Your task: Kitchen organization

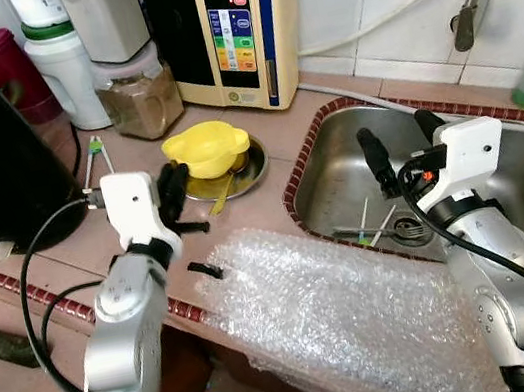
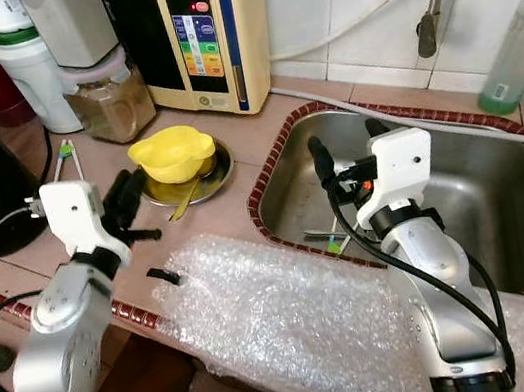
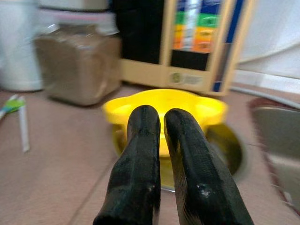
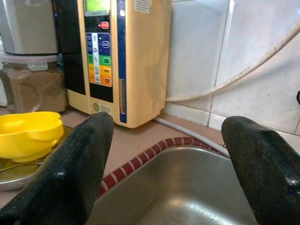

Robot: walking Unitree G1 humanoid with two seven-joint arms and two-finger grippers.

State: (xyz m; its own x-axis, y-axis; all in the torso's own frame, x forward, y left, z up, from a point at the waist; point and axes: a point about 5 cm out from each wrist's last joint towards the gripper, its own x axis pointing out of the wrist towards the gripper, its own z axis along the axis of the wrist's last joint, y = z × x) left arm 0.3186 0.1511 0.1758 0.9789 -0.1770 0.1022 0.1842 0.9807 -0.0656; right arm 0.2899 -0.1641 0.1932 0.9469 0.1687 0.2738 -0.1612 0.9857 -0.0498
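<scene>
On the tiled tabletop (image 1: 262, 135) we've barely begun: our left tool (image 1: 172, 193), pressed together, faces the yellow plastic bowl (image 1: 205, 149); our right tool (image 1: 402, 145) hangs spread above the steel sink (image 1: 336, 183).

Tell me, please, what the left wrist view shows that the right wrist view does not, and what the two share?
Left wrist view alone: the left gripper with its fingers nearly closed together, aimed at the bowl, and a thin white stick lying on the counter.

Right wrist view alone: the right gripper with its fingers spread wide over the steel sink, plus the white wall tiles and a hose.

Both share: the yellow bowl on its metal plate, the jar of brown powder and the beige appliance.
</scene>
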